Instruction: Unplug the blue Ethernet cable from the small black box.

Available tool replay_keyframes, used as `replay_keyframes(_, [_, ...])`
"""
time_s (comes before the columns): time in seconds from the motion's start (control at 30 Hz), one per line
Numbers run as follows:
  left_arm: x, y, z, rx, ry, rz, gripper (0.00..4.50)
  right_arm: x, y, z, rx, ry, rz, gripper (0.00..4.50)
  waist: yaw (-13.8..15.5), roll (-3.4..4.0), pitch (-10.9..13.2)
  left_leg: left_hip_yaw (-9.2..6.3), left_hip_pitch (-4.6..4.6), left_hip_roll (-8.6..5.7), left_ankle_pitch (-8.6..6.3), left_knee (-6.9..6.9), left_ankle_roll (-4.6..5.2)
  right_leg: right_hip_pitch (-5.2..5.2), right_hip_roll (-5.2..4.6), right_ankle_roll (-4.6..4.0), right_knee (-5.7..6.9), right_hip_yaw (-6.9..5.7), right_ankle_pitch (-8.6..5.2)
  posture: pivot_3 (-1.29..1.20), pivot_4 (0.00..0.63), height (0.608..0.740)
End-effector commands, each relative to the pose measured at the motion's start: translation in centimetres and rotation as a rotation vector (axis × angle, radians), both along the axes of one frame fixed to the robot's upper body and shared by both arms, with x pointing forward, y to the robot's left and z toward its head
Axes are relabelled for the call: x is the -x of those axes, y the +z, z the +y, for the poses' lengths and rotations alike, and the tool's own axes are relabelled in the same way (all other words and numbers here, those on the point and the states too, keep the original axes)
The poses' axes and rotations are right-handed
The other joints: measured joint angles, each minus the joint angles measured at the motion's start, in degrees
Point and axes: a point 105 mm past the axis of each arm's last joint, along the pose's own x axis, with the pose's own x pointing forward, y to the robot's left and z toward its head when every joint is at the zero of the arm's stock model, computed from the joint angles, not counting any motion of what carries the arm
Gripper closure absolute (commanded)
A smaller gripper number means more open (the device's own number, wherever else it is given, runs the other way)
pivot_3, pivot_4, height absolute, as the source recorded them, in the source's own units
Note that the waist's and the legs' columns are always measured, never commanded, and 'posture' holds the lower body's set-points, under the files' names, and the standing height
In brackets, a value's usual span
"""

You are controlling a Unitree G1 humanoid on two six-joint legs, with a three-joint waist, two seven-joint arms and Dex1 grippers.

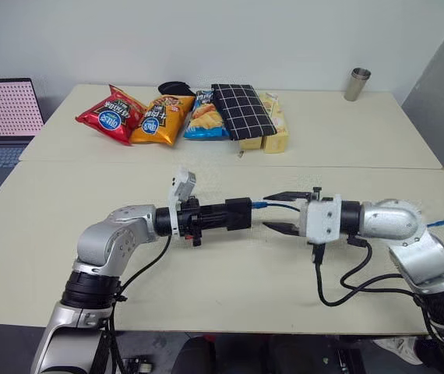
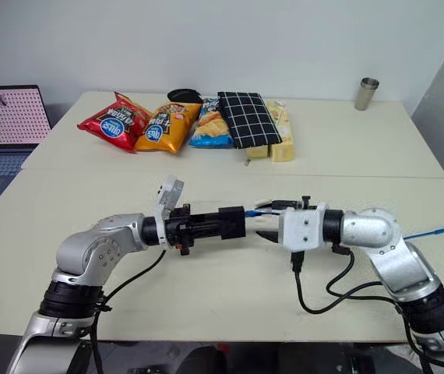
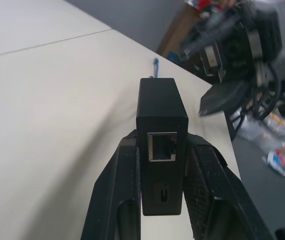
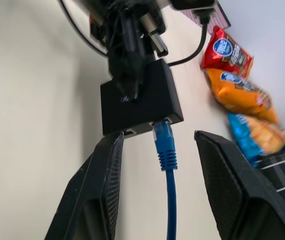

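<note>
Two robot arms meet above a pale counter, their tools pointing at each other. The left tool has its two black fingers pressed tight on the sides of the small black box, holding it in the air above the counter. In the left wrist view an unused socket shows on the near face of the box. The blue Ethernet cable is plugged into the opposite face of the box, the one toward the right arm; its blue plug boot sits in a port there. The right tool faces that end with its fingers spread apart, one on each side of the cable and touching neither the cable nor the box. The cable runs from the box between those fingers toward the right arm, and a blue piece of it shows beyond the right elbow, near the counter's right edge.

Farther back on the counter lies a row of things: a red snack bag, an orange snack bag, a blue snack bag, a black-and-white checked pouch and a yellow packet. A metal cup stands at the far right. An open laptop sits off the far left.
</note>
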Motion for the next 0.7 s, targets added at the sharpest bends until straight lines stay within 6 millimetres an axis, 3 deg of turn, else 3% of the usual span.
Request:
replay_keyframes(0.03, [0.7,0.6,0.1,-0.028,-0.107,-0.103,3.73,0.3,0.8,0.1,-0.121,-0.021,0.237,2.11,-0.01,0.0,0.0,-0.01,0.0,-0.01,0.0,0.0,0.0,0.0,0.0,0.0,-0.01,0.0,0.0,0.0,0.15,0.74])
replay_keyframes(0.33, [1.8,0.4,0.0,-0.063,-0.2,-0.179,3.73,0.0,-0.7,0.6,-0.176,-0.033,0.51,2.11,-0.03,0.0,0.0,-0.01,-0.04,-0.03,-0.01,-0.02,0.02,-0.03,0.0,0.0,-0.04,0.01,0.0,0.0,0.15,0.74])
replay_keyframes(0.7, [1.7,0.1,0.0,-0.059,-0.188,-0.177,3.73,0.1,-1.0,1.1,-0.207,-0.023,0.586,2.11,-0.05,0.0,0.0,-0.02,-0.05,-0.03,-0.01,-0.02,0.03,-0.03,0.0,0.0,-0.04,0.0,0.0,0.0,0.15,0.74])
